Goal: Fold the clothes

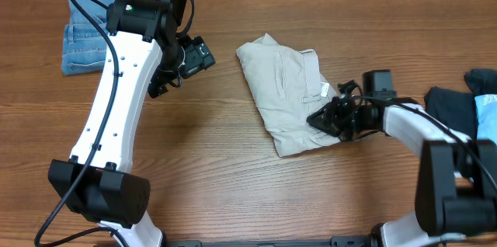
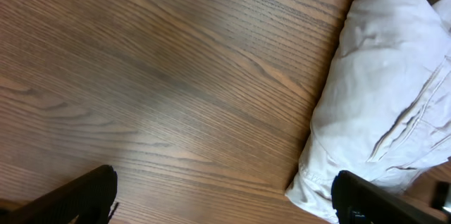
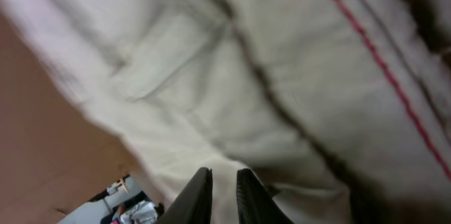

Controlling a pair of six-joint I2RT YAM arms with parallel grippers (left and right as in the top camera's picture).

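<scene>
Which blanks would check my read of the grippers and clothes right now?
1. The left gripper hangs over the bare table with its jaws ____.
2. The gripper at the edge of the cream-beige shorts belongs to the ____ arm.
3. The blue denim lies at the far edge on the ____ arm's side.

Missing words: open; right; left.

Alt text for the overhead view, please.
Folded beige shorts lie on the table, the right pincer at their right edge. The left pincer hovers open to their left; blue denim sits far left, dark clothes far right.
</scene>
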